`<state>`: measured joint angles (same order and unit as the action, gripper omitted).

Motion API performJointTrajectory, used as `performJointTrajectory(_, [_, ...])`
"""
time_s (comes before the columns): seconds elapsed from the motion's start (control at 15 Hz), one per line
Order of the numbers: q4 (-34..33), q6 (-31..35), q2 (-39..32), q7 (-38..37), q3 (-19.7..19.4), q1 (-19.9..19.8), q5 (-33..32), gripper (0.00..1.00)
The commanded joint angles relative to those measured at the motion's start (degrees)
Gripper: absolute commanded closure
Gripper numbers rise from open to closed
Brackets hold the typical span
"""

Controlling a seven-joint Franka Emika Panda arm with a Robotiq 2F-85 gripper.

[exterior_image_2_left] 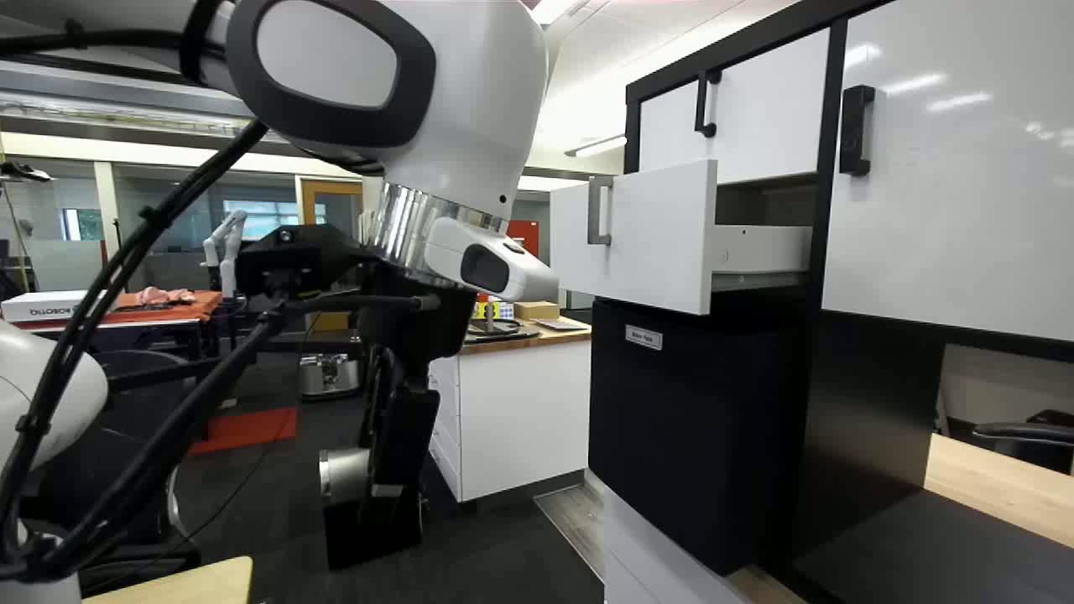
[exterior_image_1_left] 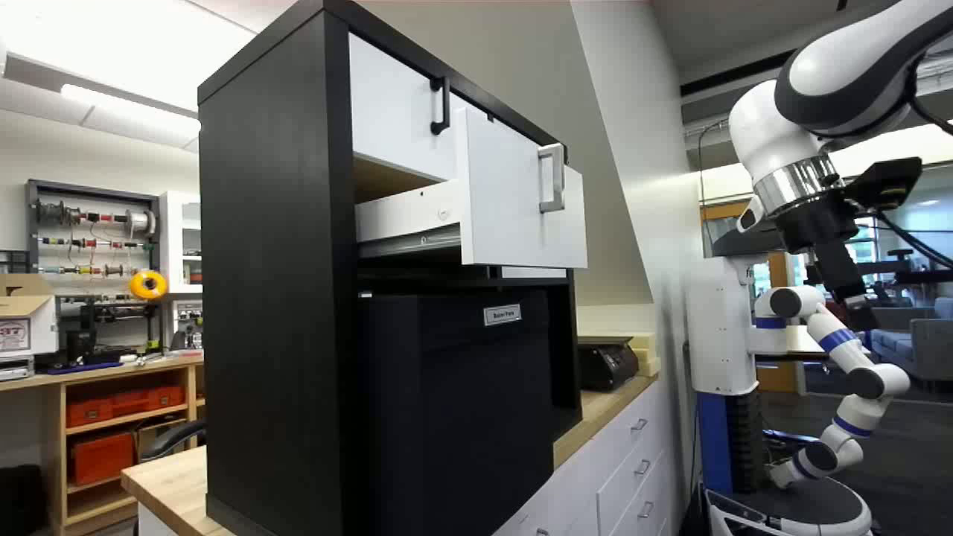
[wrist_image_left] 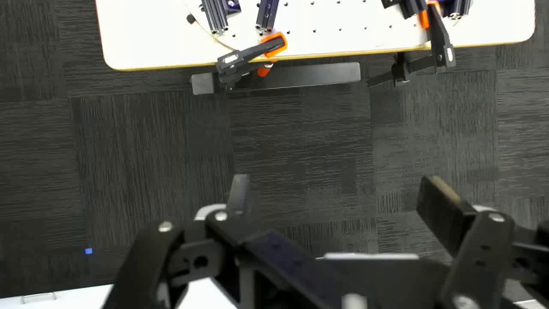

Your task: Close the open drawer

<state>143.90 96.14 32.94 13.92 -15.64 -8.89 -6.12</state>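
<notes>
Approach looks to be the step in hand: the white drawer [exterior_image_1_left: 502, 193] juts from the tall black cabinet [exterior_image_1_left: 268, 298] below a closed upper front [exterior_image_1_left: 394, 97], side wall [exterior_image_1_left: 409, 212] bared, while the Robotiq gripper [wrist_image_left: 336, 186] hangs well apart from it, fingers [wrist_image_left: 444, 214] spread wide and holding nothing. The next move probably calls for bringing the fingers up to the drawer's flat face, near its grey bar handle [exterior_image_1_left: 558, 179], then pushing straight inward until it sits flush.
</notes>
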Motion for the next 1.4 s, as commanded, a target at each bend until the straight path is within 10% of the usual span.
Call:
performJointTrajectory(0.0, [-0.13, -0.13, -0.14, 0.27, 0.50, -0.58, 0.25, 0.00])
performJointTrajectory(1.33, [-1.50, 2.72, -0.35, -1.95, 3.94, 1.18, 2.45, 0.00])
